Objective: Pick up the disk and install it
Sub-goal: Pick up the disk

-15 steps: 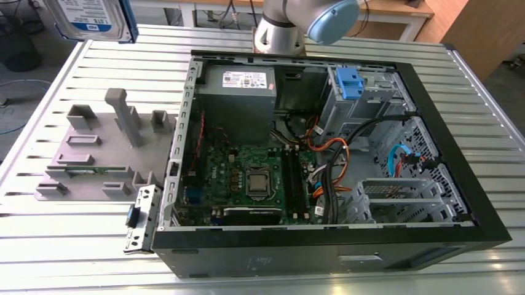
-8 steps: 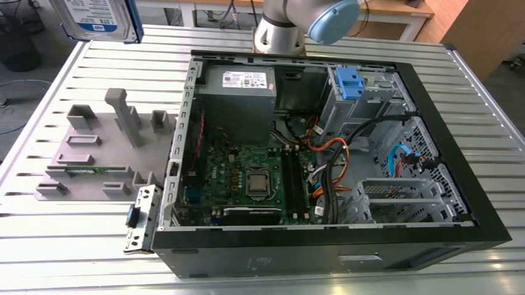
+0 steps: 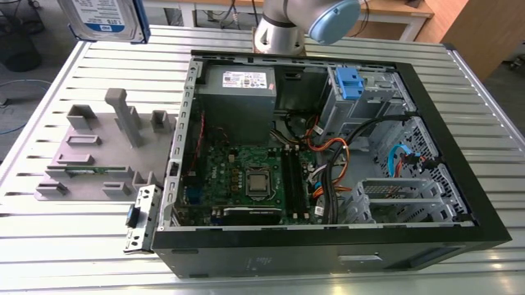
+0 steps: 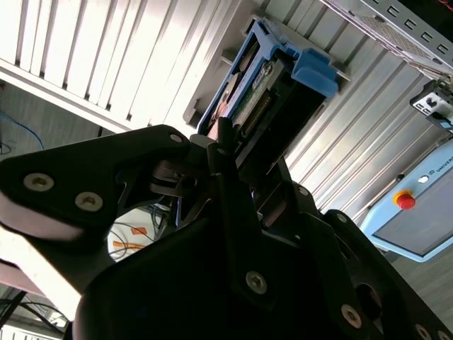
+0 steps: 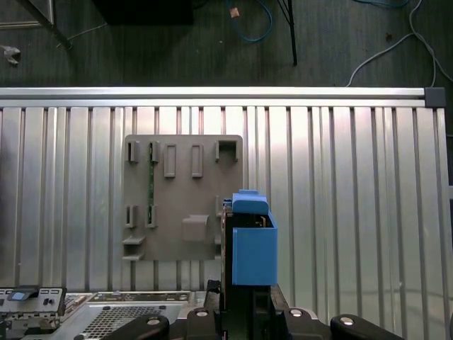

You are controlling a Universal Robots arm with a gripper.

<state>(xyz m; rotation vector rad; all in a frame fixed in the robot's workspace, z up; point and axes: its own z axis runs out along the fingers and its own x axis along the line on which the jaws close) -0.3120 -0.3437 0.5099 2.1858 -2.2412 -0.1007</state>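
Exterior view: the arm [image 3: 287, 24] rises behind the open computer case [image 3: 328, 239]. The disk [image 3: 105, 18] hangs high over the table [image 3: 492, 123] at the exterior view's left, with its white-and-blue label facing the camera.

Second wrist view: the gripper [image 4: 237, 152] is clamped on one end of the blue-framed disk [image 4: 262, 92].

First wrist view: the disk [image 5: 252, 244] is seen edge-on, held well above the table beside the grey fixture plate [image 5: 184, 198].
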